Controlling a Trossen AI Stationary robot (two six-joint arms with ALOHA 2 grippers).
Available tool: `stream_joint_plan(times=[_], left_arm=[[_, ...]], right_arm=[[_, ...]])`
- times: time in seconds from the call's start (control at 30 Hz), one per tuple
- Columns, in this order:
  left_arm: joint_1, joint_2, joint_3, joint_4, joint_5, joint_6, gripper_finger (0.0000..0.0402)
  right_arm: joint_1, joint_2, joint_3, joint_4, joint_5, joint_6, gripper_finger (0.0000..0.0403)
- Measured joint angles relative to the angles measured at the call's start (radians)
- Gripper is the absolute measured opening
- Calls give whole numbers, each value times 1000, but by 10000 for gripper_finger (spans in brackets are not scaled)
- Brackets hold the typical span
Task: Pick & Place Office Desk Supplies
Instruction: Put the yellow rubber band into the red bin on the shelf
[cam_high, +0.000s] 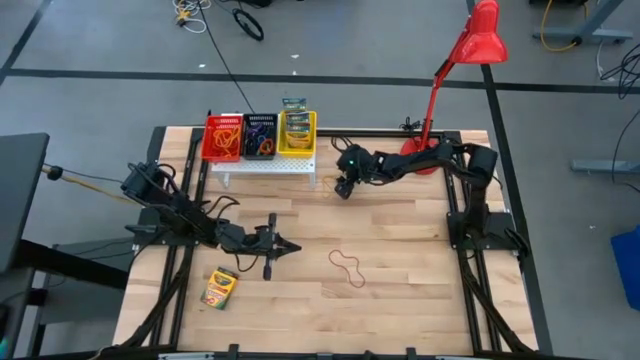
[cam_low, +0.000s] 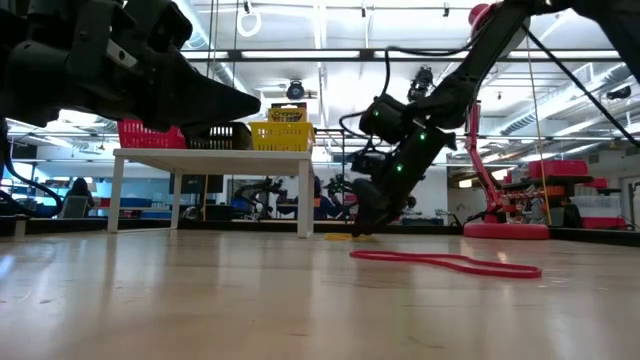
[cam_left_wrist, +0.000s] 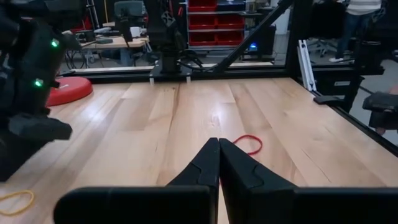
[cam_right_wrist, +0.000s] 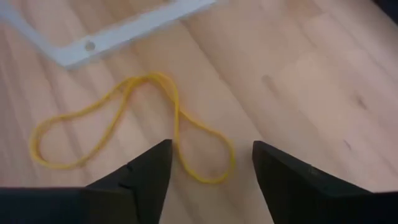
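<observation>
A yellow rubber band (cam_right_wrist: 134, 118) lies flat on the wooden table just to the right of the white stand's foot (cam_right_wrist: 112, 37). My right gripper (cam_right_wrist: 211, 158) slants down over it, open, with one loop end of the band between its fingers; it shows near the stand (cam_high: 345, 187). A red rubber band (cam_high: 347, 268) lies mid-table, and a yellow-and-green crayon box (cam_high: 219, 287) lies flat at the near left. My left gripper (cam_high: 285, 247) is shut and level, holding nothing, pointing toward the red band (cam_left_wrist: 249, 144).
The white stand (cam_high: 265, 165) at the far side carries a red basket (cam_high: 222, 137), a black basket (cam_high: 260, 135) and a yellow basket (cam_high: 298, 132) holding a crayon box. A red desk lamp (cam_high: 470, 50) stands at the far right. Bare wood lies around the red band.
</observation>
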Motion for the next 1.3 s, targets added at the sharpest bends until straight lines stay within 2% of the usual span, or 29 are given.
stream_joint_plan(times=[0.13,0.23,0.43,0.5,0.63,0.73,0.87,1.0,1.17,1.3], left_arm=[[0,0,0,-5,1,-2,8],[0,0,0,-5,5,-17,8],[1,0,0,-6,29,-110,8],[2,0,0,-6,54,-128,8],[2,0,0,-6,70,-132,8],[2,0,1,-13,22,-139,16],[4,0,9,-60,-36,-139,49],[17,0,61,-185,-40,-140,88],[29,5,163,-388,-87,-73,131],[39,27,219,-435,-111,-10,165]], right_arm=[[2,15,3,25,-6,-3,219],[2,14,3,25,-5,-9,184],[14,10,2,13,1,-40,43],[34,-8,1,-20,7,-41,12],[123,-69,-14,-94,16,-44,14],[210,-136,-49,-87,73,-20,5],[333,-205,-100,-75,146,55,7],[444,-225,-121,-28,210,112,4],[557,-225,-122,93,226,139,3],[624,-225,-121,188,246,128,3]])
